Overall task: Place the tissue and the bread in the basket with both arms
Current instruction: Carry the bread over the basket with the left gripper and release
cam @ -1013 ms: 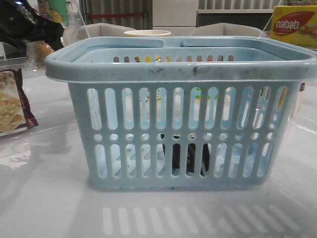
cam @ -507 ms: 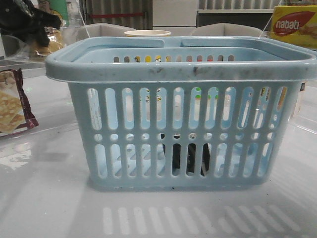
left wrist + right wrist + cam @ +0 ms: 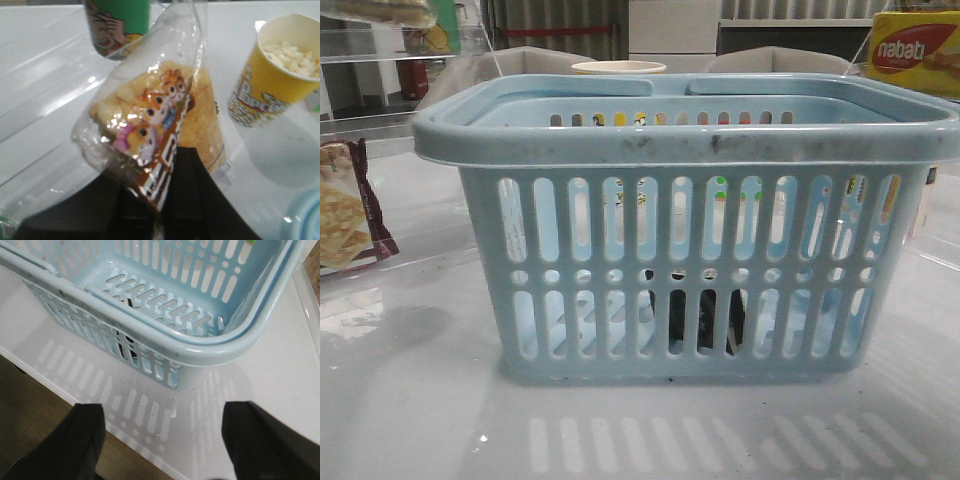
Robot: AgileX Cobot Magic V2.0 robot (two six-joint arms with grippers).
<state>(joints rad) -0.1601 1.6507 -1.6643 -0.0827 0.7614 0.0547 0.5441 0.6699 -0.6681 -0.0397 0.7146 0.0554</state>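
Crinkly clear plastic fills the left wrist view: the bread hangs clenched in the left claw, its dark fingers closed on the wrapper's top end, well above the tabletop. A popcorn cup stands at three o'clock from it and a green can at eleven.

In the front view the change is plain. A second ago the dark left arm and the bread sat at the upper left, beside the basket; half a second ago they were higher; now only a sliver of wrapper shows at the top edge, around ten o'clock from the basket. So the bread has been lifted clear of the tabletop, and the carry over the rim likely comes next.

A dark shape, the tissue, shows through the lower slots at six o'clock of the basket's front wall, unmoved across the frames, so that half looks done.

The right claw hovers released and empty, near the basket's outer corner.
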